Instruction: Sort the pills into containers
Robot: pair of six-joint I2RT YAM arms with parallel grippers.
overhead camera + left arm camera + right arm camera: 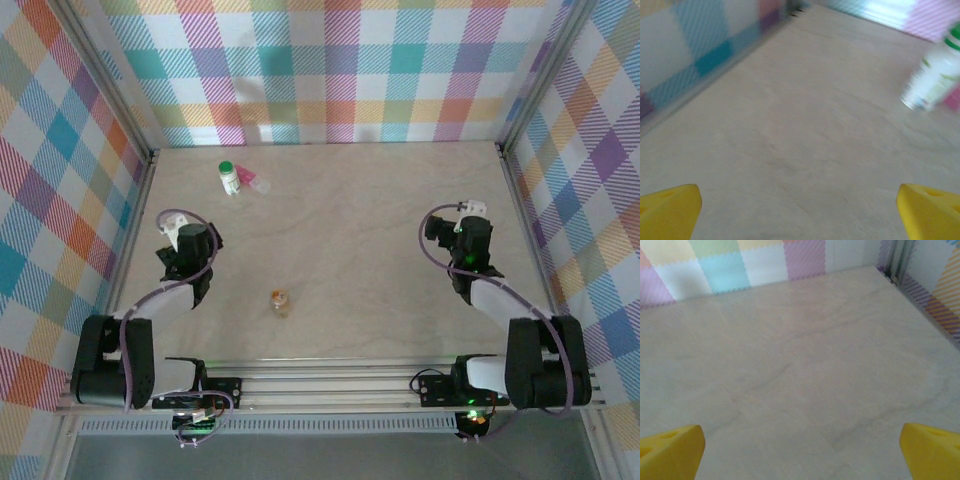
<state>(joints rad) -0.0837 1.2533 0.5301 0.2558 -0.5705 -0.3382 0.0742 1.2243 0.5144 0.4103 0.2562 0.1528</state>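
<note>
Fig.: L gripper point(800, 207) & R gripper point(801, 450) both w/ jaws apart, empty; white bottle point(230, 177), pink pill box point(259, 184) & amber bottle point(280, 302) unhandled on bench point(380, 230), so sorting apparently not begun.

- The top view is bright and evenly lit from above; the pale table point(350, 220) shows no harsh glare.
- A soft, dim patch of shadow lies on the back wall point(290, 80).
- The left wrist view is blurred throughout: the white bottle point(932, 75) is smeared at its edges and the side wall point(690, 60) is out of focus.
- The right wrist view is sharper, with the table's veins crisp, a faint pinkish sheen near the far wall, and soft focus at the bottom corners.
</note>
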